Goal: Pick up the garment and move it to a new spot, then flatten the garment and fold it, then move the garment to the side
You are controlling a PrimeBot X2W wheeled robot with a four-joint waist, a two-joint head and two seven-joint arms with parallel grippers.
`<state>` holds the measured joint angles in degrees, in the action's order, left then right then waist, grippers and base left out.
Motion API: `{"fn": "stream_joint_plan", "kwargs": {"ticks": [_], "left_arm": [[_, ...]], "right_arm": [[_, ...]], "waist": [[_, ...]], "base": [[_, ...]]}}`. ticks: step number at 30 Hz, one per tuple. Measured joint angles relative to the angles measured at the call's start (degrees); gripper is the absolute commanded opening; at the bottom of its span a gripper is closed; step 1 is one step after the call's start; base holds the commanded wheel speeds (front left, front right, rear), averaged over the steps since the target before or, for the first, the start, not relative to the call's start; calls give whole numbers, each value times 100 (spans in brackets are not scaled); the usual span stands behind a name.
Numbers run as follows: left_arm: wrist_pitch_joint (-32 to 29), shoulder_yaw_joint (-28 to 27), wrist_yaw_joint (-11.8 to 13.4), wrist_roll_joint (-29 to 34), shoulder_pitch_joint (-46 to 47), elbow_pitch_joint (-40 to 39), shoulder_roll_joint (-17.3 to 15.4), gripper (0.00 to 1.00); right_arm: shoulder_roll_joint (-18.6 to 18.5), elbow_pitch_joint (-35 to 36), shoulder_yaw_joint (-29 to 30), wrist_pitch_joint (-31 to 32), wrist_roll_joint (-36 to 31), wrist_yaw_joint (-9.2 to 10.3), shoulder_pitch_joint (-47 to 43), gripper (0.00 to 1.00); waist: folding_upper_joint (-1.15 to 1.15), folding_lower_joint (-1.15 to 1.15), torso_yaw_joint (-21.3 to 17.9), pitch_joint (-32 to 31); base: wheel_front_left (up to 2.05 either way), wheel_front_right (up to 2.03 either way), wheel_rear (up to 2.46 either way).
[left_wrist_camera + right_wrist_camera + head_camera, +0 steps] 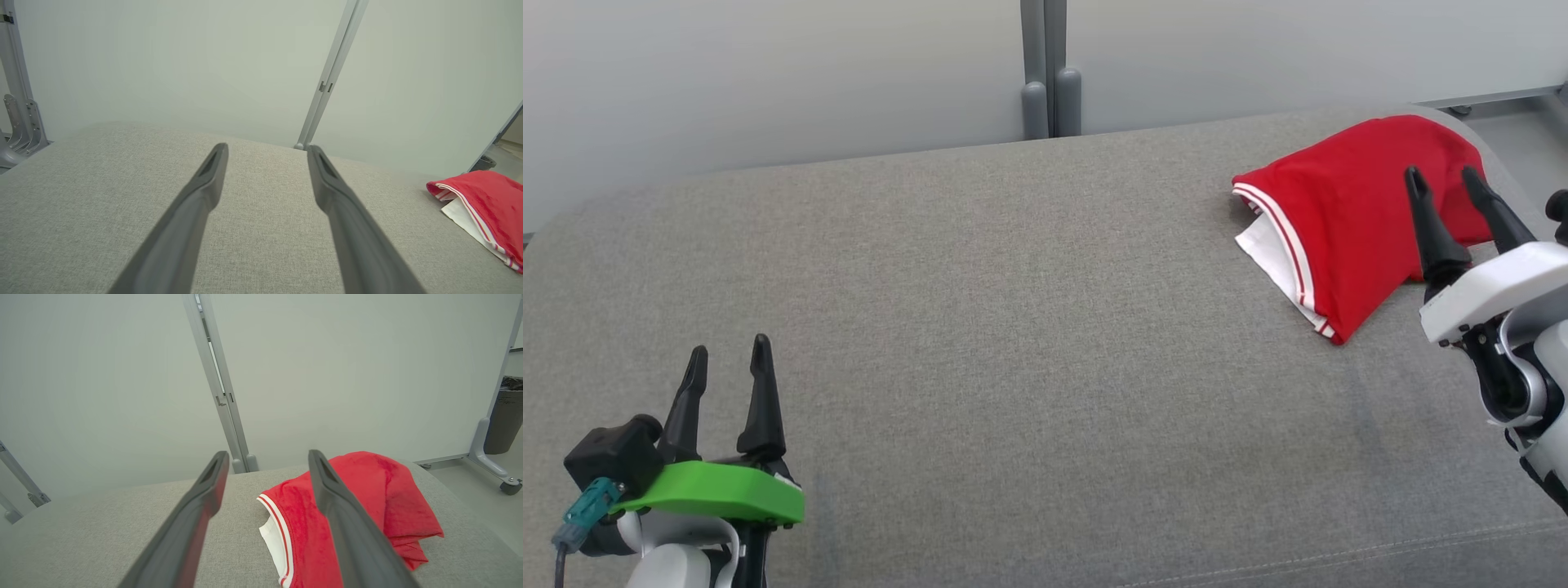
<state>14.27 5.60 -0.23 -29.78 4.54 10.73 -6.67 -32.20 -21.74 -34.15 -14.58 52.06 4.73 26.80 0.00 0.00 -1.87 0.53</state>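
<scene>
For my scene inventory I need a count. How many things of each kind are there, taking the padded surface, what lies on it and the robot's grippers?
red garment: 1
grippers: 2, the left gripper and the right gripper, both open
grey padded surface: 1
Total: 4

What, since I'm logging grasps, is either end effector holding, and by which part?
Nothing is held: left end effector and right end effector are open; the red garment lies ungripped.
</scene>
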Motion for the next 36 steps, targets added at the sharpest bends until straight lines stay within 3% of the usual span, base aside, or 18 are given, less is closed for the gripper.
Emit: {"fn": "stream_joint_plan", "kwargs": {"ticks": [14,36], "left_arm": [[15,-125,33,301,-292,-274,19,100],[15,-42,30,646,-460,-412,12,100]], "right_arm": [[168,844,676,0,-1011,160,-979,100],[508,1445,1259,0,-1652,235,-1899,100]], "waist": [[0,0,-33,-44],[0,0,39,-53]], "base": [[0,0,0],[0,0,0]]}}
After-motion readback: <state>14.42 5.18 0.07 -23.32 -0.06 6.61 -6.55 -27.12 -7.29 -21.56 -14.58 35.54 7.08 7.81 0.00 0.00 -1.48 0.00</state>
